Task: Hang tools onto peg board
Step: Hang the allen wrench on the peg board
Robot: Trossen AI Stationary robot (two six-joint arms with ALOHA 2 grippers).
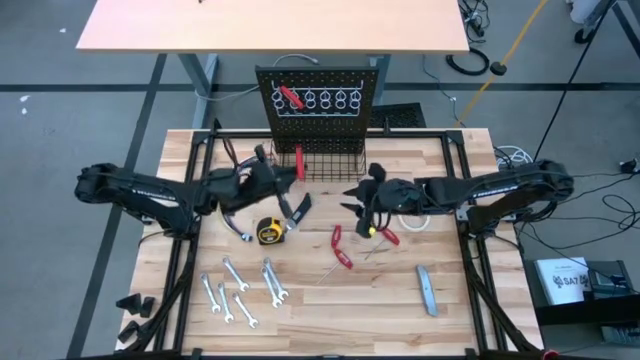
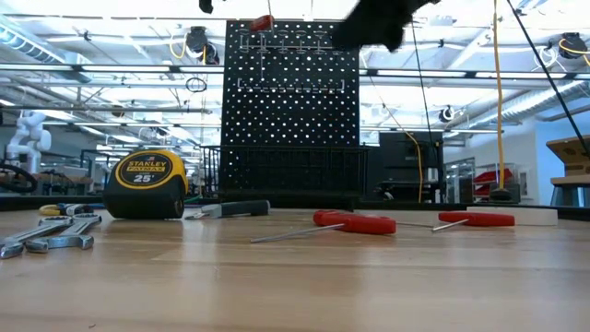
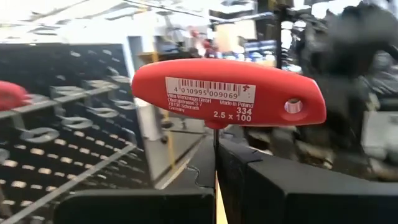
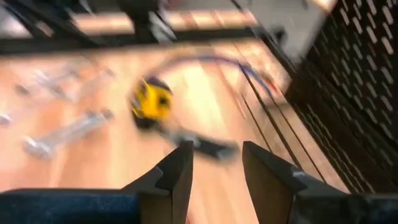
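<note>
The peg board point(image 1: 318, 100) stands upright at the table's far edge, with one red-handled tool point(image 1: 290, 97) in its second ring from the left. My left gripper point(image 1: 288, 172) hovers in front of the basket, shut on a red T-handle tool point(image 3: 227, 93). My right gripper point(image 4: 214, 168) hangs open over the table's middle point(image 1: 357, 197) with nothing between its fingers. On the table lie three more red-handled tools point(image 1: 342, 247) point(image 1: 385, 236), a yellow tape measure point(image 1: 269, 231), a black-handled knife point(image 1: 300, 208), several silver wrenches point(image 1: 240, 290) and a grey bar point(image 1: 427, 290). My left gripper pinches the tool's thin metal shaft point(image 3: 216, 155) between its two fingers, just behind the red handle. The fingers come roughly level from the table's left, lying along the shaft. The handle sits crosswise beyond the fingertips, lifted clear of the table, near the peg board.
A black wire basket point(image 1: 325, 165) sits at the peg board's base, close to both grippers. A white roll point(image 1: 412, 222) lies under the right arm. Black frame rails point(image 1: 190, 270) run along the table's sides. Bare wood shows at the near middle.
</note>
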